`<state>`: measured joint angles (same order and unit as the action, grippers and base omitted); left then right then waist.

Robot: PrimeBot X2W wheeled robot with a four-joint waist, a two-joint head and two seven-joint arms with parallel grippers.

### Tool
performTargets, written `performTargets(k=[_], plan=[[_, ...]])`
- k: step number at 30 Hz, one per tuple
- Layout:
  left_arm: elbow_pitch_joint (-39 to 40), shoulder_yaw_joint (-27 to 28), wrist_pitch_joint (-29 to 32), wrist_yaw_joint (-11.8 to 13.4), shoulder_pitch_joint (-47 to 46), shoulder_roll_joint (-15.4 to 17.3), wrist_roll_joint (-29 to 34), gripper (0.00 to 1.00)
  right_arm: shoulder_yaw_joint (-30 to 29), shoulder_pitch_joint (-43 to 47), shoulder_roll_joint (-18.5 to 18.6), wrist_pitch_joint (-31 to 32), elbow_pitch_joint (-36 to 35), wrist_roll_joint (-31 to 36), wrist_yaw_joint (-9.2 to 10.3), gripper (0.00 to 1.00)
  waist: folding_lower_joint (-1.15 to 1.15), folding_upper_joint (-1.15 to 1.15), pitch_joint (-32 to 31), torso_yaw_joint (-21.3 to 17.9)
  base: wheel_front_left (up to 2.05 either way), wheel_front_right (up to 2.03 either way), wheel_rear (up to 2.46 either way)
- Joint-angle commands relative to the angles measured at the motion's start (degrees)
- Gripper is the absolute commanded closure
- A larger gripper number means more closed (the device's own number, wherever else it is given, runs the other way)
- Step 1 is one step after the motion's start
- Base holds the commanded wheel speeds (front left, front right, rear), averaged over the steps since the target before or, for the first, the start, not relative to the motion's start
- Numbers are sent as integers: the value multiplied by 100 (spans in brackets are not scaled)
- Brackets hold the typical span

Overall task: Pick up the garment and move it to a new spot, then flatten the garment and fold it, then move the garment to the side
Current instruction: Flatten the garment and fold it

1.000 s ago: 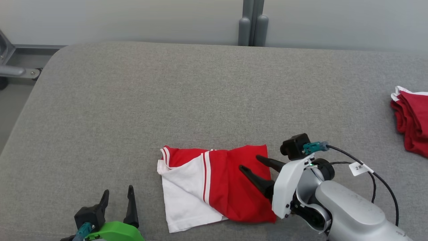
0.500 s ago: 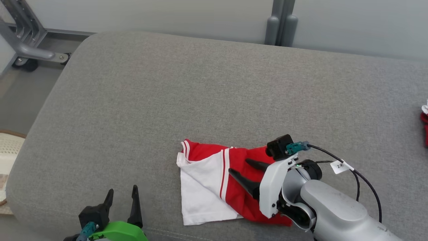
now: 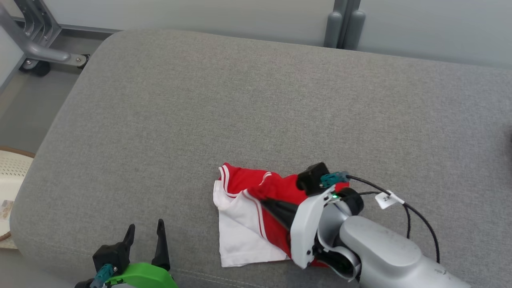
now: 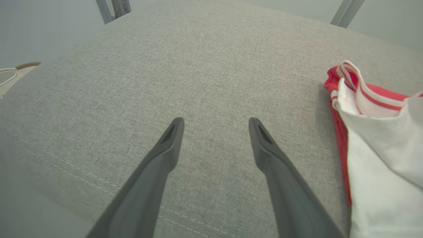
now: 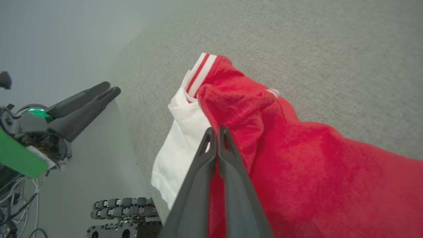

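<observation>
Grey upholstered cushion [image 3: 200, 100] is taking up most of the head view. Garment [image 3: 240, 232], red and white with striped trim, is lying rumpled near the cushion's front edge, a little right of centre. Right gripper [image 3: 267, 203] is reaching in from the garment's right side, its pale wrist covering part of the red half. Its fingers are pressing together, pinching a raised pucker of red cloth where red is meeting the white panel. Left gripper [image 3: 146, 226] is hovering at the front edge, left of the garment and apart from it, fingers standing wide over bare cushion
</observation>
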<state>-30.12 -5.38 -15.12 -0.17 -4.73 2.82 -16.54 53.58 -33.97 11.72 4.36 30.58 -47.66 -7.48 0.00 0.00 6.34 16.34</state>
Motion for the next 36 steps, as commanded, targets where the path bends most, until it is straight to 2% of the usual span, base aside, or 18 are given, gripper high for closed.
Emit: performTargets(k=[1, 3, 4, 5, 6, 12, 18, 23, 27, 30, 36], plan=[[18, 9, 4, 15, -84, 21, -16, 0, 187, -31, -64, 5, -203, -102, 1, 100, 0, 0, -22, -51, 0, 0, 0], [11, 6, 4, 21, -94, 20, 1, 0, 496, -23, -85, 120, -488, -270, 1, 100, 0, 0, -50, -87, 0, 0, 0], [5, 14, 4, 13, -102, 21, 15, 0, 643, -19, -62, 187, -618, -356, 2, 82, 0, 0, -59, -104, 0, 0, 0], [1, 36, 4, -1, -101, 21, 48, 0, 956, -52, 11, 293, -879, -529, 2, 7, 0, 0, -89, -143, 0, 0, 0], [2, 44, 4, -10, -100, 21, 68, 0, 1030, -60, 55, 278, -986, -620, 2, 0, 0, 0, -105, -166, 0, 0, 0], [25, 159, 4, -25, -27, 19, 163, 0, 1180, -145, 262, -58, -1270, -896, 2, 0, 0, 0, -217, -392, 0, 0, 0], [69, 352, 4, -61, 70, 21, 319, 0, 550, -7, 466, -915, -568, -655, 1, 0, 0, 0, -369, -793, 0, 0, 0], [121, 484, 4, -39, 84, 21, 435, 0, -360, 120, 474, -1739, 469, -29, 1, 0, 0, 0, -453, -1114, 0, 0, 0], [171, 611, 4, -19, 93, 21, 522, 0, -1205, 258, 392, -1943, 1060, 614, 1, 0, 0, 0, -487, -1313, 0, 0, 0], [206, 716, 4, -30, 103, 21, 610, 0, -2070, 433, 345, -1958, 954, 1196, 1, 0, 0, 0, -500, -1430, 0, 0, 0], [298, 873, 4, -67, 168, 23, 780, 0, -3605, 1244, 6, -1950, 270, 2481, 1, 0, 0, 0, -560, -1534, 0, 0, 0]])
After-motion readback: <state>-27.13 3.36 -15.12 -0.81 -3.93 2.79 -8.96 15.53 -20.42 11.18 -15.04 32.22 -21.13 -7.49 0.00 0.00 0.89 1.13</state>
